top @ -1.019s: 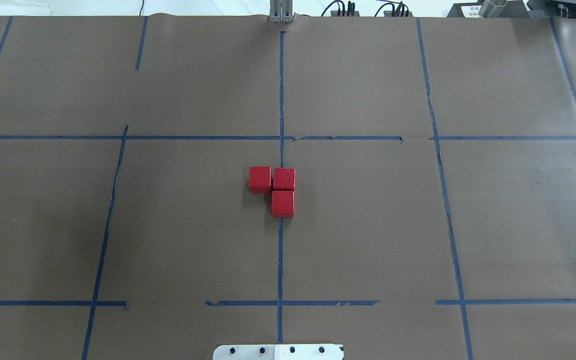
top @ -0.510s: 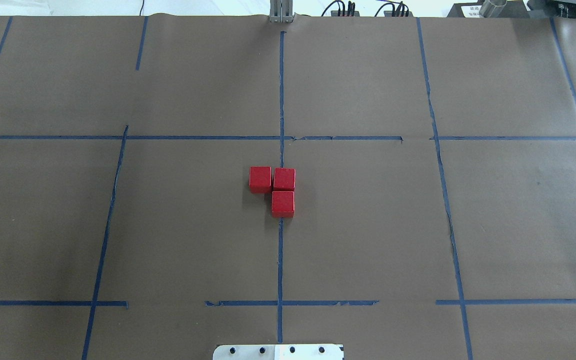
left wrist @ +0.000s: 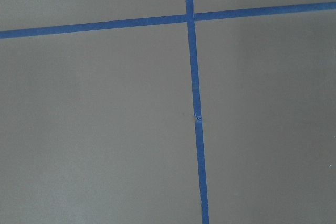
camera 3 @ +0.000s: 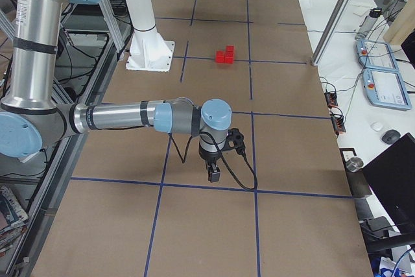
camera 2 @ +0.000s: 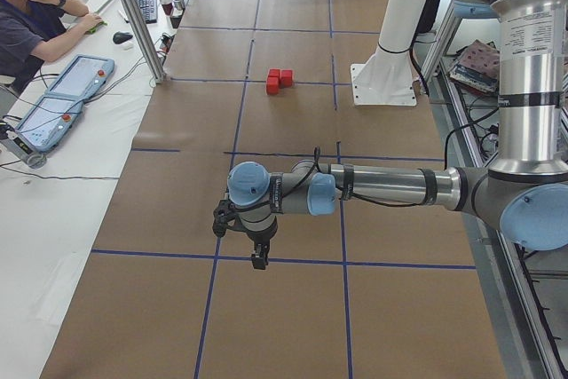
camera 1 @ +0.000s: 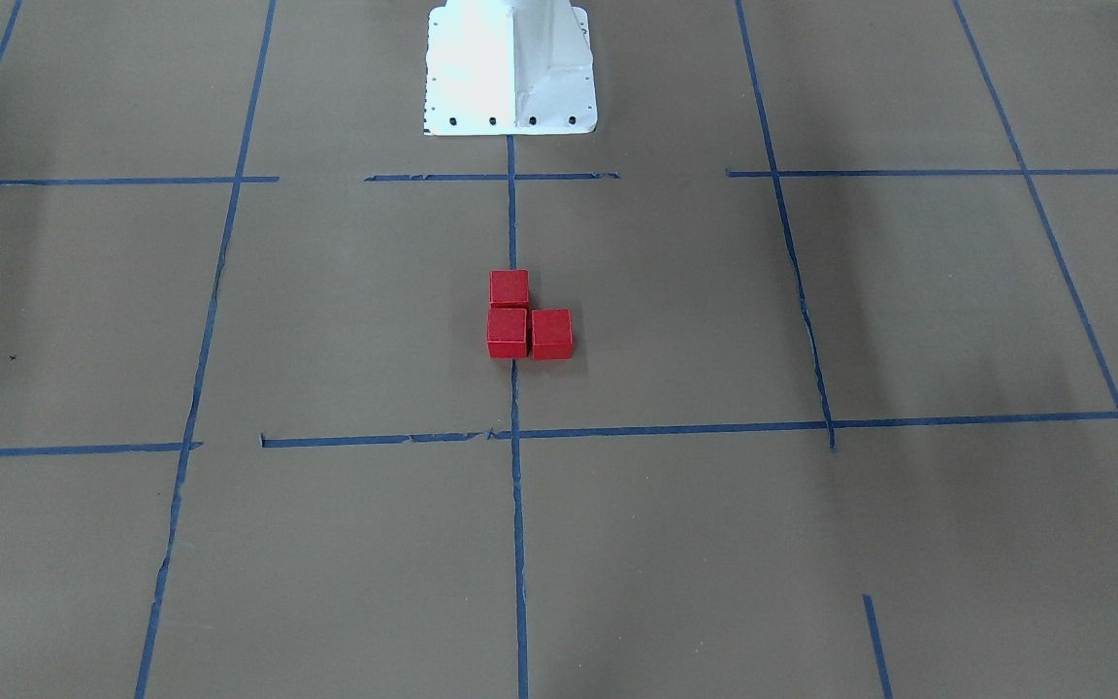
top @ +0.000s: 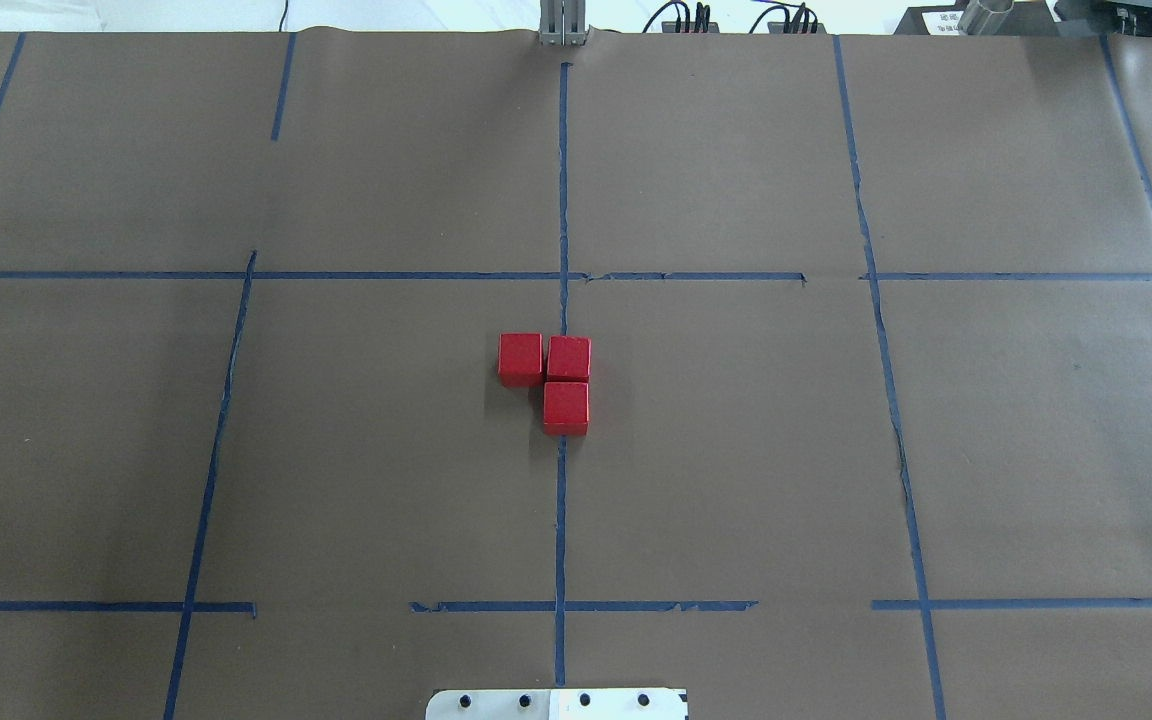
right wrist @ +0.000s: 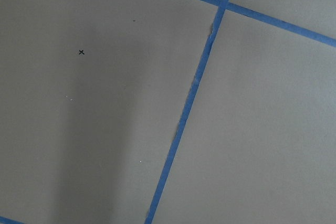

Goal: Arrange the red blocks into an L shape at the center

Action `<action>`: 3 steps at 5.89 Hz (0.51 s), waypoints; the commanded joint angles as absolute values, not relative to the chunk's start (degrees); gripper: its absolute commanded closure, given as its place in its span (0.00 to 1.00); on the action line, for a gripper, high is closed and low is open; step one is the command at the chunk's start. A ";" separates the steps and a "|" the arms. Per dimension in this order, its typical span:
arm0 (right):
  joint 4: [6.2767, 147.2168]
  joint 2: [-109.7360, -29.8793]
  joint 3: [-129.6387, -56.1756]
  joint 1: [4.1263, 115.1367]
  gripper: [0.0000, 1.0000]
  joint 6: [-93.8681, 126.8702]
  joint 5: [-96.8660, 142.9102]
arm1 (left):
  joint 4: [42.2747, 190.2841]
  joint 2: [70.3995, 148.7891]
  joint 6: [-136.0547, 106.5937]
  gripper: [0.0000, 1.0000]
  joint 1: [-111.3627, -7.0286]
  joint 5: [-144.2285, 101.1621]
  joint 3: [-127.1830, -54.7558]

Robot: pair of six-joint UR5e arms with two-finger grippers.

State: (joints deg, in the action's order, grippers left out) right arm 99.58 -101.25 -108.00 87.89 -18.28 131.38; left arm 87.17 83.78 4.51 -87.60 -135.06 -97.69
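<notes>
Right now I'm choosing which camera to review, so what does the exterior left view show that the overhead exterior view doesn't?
Only exterior left: the left arm stretched out level, its tool pointing down far from the blocks, and a seated operator. Whether the tool is open cannot be told. Both: black cables beyond the far edge, the red blocks, touching in an L at the centre, and the white base plate.

Brown paper-covered table (top: 736, 480), blue tape grid (top: 562, 170) (torn in places), white side desk (camera 2: 53, 237)
</notes>
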 commanded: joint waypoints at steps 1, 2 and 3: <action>99.58 -101.25 -108.11 87.98 0.00 -18.28 131.66 | 87.01 83.67 4.75 0.00 -87.45 -135.53 -98.00; 99.58 -101.16 -108.02 87.89 0.00 -18.28 131.66 | 86.84 83.41 4.75 0.00 -87.54 -135.61 -98.00; 99.58 -101.08 -108.02 87.89 0.00 -18.28 131.66 | 86.84 83.41 4.75 0.00 -87.54 -135.62 -98.09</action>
